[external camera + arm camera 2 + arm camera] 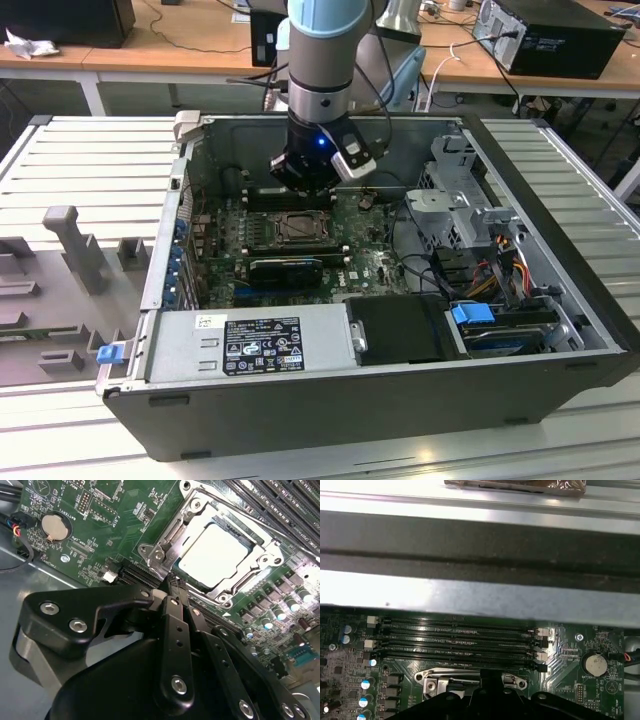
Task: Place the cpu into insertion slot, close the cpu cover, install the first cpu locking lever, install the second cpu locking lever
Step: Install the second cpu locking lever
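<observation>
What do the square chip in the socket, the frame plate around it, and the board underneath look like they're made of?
Square chip: dull pale-grey metal top, matte. Frame plate: bright silver, probably steel, with glints. Board: green glossy laminate, likely fibreglass.

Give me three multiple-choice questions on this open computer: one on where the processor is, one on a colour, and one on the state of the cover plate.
1. Where is the cpu?
A. In the insertion slot
B. On the table beside the case
C. Held in the jaws

2. What colour is the motherboard?
A. Blue
B. Green
C. Red

3. How does the cpu cover stand?
A. Swung up, standing on edge
B. Taken off and lying outside the case
C. Down flat over the chip

Answers:
1 A: in the second wrist view the silver-grey chip sits in the socket on the board.
2 B: both wrist views show a green board.
3 C: the silver frame lies flat around the chip, whose top shows through its window.
</observation>
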Tool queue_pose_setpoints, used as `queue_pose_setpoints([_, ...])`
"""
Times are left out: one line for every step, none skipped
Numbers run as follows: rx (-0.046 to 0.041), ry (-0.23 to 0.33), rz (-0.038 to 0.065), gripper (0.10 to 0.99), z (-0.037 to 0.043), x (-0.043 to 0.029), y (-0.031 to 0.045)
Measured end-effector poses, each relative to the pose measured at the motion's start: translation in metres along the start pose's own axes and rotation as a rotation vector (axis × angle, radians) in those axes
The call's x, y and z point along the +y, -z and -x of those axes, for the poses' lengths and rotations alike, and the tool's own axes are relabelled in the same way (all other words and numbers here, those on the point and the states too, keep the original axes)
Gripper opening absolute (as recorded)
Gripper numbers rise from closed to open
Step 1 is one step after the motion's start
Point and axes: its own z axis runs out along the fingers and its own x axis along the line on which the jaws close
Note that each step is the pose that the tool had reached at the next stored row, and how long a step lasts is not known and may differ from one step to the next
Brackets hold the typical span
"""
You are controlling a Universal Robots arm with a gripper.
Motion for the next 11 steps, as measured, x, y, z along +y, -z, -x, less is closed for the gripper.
queue_pose_setpoints([0.0001, 0.000, 0.000, 0.106, 0.0000, -0.0003, 0.0002])
queue_pose_setpoints([0.0001, 0.000, 0.000, 0.106, 0.0000, -0.0004, 0.0009])
queue_pose_setpoints([-0.0001, 0.000, 0.001, 0.106, 0.0000, -0.0004, 0.0016])
queue_pose_setpoints([0.0000, 0.000, 0.001, 0.106, 0.0000, -0.0002, 0.0026])
queue_pose_setpoints([-0.0001, 0.000, 0.001, 0.106, 0.0000, -0.0001, 0.0041])
queue_pose_setpoints([-0.0001, 0.000, 0.001, 0.106, 0.0001, 0.0001, 0.0056])
queue_pose_setpoints([-0.0001, 0.000, 0.001, 0.106, 0.0001, 0.0004, 0.0083])
queue_pose_setpoints([0.0000, 0.000, 0.001, 0.106, 0.0002, 0.0009, 0.0125])
queue_pose_setpoints([-0.0001, 0.000, 0.001, 0.106, 0.0003, 0.0014, 0.0175])
queue_pose_setpoints([-0.0001, 0.000, 0.001, 0.106, 0.0003, 0.0019, 0.0219])
queue_pose_setpoints([0.0000, 0.000, 0.001, 0.106, 0.0004, 0.0023, 0.0256])
